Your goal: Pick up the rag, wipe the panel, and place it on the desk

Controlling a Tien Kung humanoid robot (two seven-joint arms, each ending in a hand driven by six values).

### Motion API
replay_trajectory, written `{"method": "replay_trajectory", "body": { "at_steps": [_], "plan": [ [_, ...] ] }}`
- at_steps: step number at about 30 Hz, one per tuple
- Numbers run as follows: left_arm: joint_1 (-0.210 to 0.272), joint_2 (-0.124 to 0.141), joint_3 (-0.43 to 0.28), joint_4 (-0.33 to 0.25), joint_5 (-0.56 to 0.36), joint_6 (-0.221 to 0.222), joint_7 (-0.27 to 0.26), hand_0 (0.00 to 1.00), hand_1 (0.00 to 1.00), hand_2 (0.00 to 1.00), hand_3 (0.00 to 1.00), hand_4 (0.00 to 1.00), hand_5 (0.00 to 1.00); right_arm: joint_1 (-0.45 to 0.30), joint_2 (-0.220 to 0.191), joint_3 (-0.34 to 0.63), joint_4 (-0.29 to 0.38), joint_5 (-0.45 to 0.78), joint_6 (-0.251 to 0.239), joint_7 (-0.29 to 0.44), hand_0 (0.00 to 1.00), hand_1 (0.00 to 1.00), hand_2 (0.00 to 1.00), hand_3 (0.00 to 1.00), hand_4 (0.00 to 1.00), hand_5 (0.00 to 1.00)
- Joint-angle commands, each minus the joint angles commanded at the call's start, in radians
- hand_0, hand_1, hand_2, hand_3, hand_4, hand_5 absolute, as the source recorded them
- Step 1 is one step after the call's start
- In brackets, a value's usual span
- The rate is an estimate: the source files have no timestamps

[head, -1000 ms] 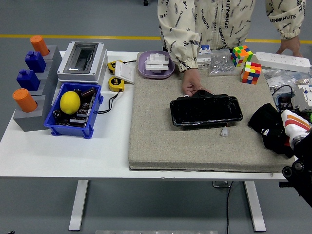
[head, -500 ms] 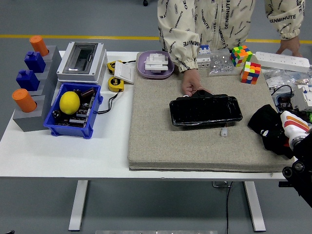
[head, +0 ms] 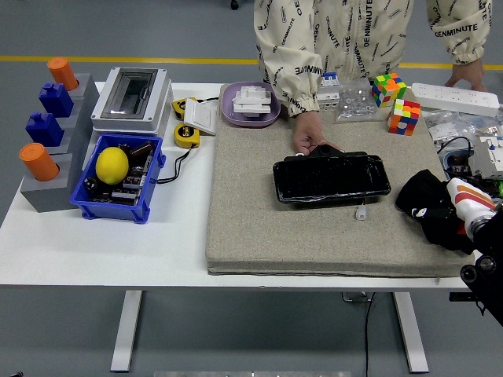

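A glossy black panel [head: 332, 179] lies flat in the middle of the grey felt mat [head: 259, 228]. A person's hand [head: 310, 135] rests on the panel's far left corner. The black rag [head: 423, 203] sits bunched at the mat's right edge. My right hand [head: 462, 206], with white and orange fingers [head: 464, 192], comes in from the right edge and is closed over the rag's right side. The rag lies just right of the panel. My left arm is out of the picture.
Two colour cubes [head: 397, 100] and a white power strip [head: 456, 97] lie at the back right, where the person's other hand [head: 469, 75] rests. A purple bowl [head: 251, 104], grey box [head: 132, 96] and blue bin [head: 149, 206] with a lemon [head: 112, 165] stand left.
My right hand and the rag have shifted slightly left, towards the panel. The panel and the person's hands have stayed put.
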Motion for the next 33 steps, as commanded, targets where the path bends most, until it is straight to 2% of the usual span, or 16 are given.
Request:
{"method": "replay_trajectory", "body": {
  "at_steps": [1,2,13,14,25,26,31,33],
  "plan": [
    [0.001,0.0,0.0,0.0,0.0,0.0,0.0,0.652,0.662,0.695,0.582,0.677,0.439,0.001,-0.003,-0.003,0.0,0.0,0.002,0.001,0.541,0.548,0.647,0.587,0.998,0.493],
    [0.001,0.0,0.0,0.0,-0.001,0.0,0.0,0.653,0.661,0.695,0.582,0.677,0.44,0.002,-0.006,-0.004,0.0,0.001,0.004,0.001,0.577,0.567,0.666,0.63,0.998,0.528],
    [0.002,0.002,0.002,0.0,0.0,0.0,0.0,0.653,0.66,0.695,0.581,0.677,0.441,0.004,-0.019,-0.006,0.008,-0.003,0.009,0.003,0.598,0.576,0.672,0.652,0.998,0.539],
    [0.003,0.002,0.002,0.0,0.0,0.0,0.0,0.652,0.66,0.695,0.581,0.675,0.438,0.004,-0.02,-0.006,0.008,-0.003,0.009,0.003,0.607,0.582,0.673,0.691,0.998,0.545],
    [0.002,0.001,0.002,-0.001,0.001,-0.001,0.0,0.652,0.662,0.695,0.581,0.674,0.436,0.002,-0.028,0.007,0.024,-0.014,0.014,-0.002,0.622,0.594,0.68,0.724,0.998,0.545],
    [0.002,0.001,0.002,-0.001,0.001,0.0,0.0,0.652,0.662,0.693,0.581,0.675,0.437,0.002,-0.029,0.011,0.028,-0.016,0.015,-0.003,0.649,0.632,0.717,0.753,0.998,0.545],
    [0.0,0.0,0.001,0.0,0.001,0.0,0.0,0.652,0.662,0.693,0.581,0.675,0.437,0.001,-0.035,0.028,0.046,-0.025,0.011,-0.006,0.649,0.632,0.717,0.753,0.998,0.545],
    [0.0,0.0,0.001,0.0,0.001,0.0,0.0,0.652,0.66,0.695,0.581,0.675,0.436,0.0,-0.037,0.034,0.052,-0.026,0.011,-0.006,0.684,0.665,0.749,0.769,0.998,0.548]
  ]
}}
